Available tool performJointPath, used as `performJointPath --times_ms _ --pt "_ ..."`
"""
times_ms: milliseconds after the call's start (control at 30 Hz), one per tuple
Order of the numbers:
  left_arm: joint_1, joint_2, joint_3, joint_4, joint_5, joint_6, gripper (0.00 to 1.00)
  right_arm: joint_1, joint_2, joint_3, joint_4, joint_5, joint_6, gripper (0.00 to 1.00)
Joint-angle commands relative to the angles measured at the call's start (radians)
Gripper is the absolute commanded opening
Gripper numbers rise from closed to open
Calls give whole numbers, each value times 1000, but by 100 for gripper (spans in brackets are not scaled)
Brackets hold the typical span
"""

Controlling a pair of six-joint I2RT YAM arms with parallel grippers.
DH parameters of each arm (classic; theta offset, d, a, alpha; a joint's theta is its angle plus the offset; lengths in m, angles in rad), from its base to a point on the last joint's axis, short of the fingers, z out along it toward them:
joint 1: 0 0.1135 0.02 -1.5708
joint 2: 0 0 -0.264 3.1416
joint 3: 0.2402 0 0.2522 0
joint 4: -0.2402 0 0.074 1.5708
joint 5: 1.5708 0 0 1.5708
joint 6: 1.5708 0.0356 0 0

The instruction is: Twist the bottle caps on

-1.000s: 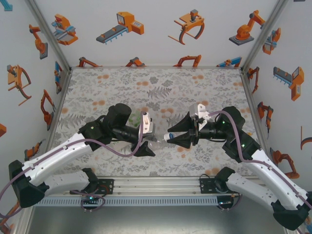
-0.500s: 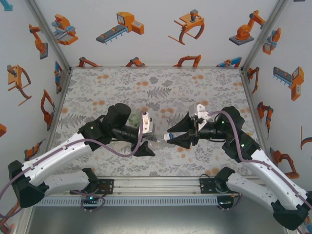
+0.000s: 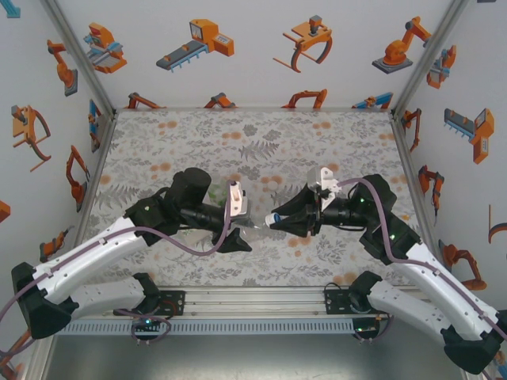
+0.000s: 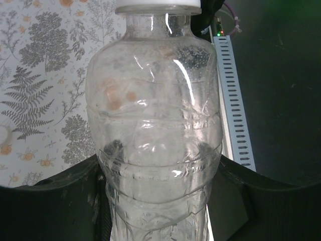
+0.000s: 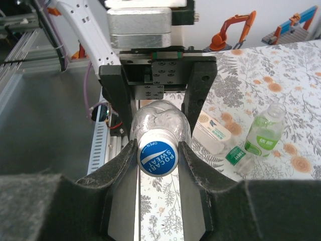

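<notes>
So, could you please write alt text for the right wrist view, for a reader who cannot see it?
The right tool grips a blue cap at the mouth of a clear bottle, which the left tool holds from the opposite side. Behind them, a green-labelled bottle stands upright on the floral table.

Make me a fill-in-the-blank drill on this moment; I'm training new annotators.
The clear bottle is clamped in the left gripper; the right gripper is shut on its ____. The cap has a ____ top. On the table, the upright bottle wears a ____ label.
Missing: cap; blue; green.
</notes>
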Motion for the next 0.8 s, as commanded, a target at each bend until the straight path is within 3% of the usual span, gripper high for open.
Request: performJointPath --times_ms 0,167,300,500,767 --pt "-3 -31 11 65 -86 -10 0 -2 -13 -47 86 161 142 0" --pt "-3 -32 2 100 -157 -19 0 -1 -10 -98 161 391 423 0" --pt "-3 -26 0 118 -204 -28 0 -2 36 -24 -26 561 648 0" --pt "-3 -17 -2 128 -308 -38 0 6 113 56 -169 570 910 0" --pt "-3 1 0 138 -324 -46 0 11 126 61 -325 647 1150 0"
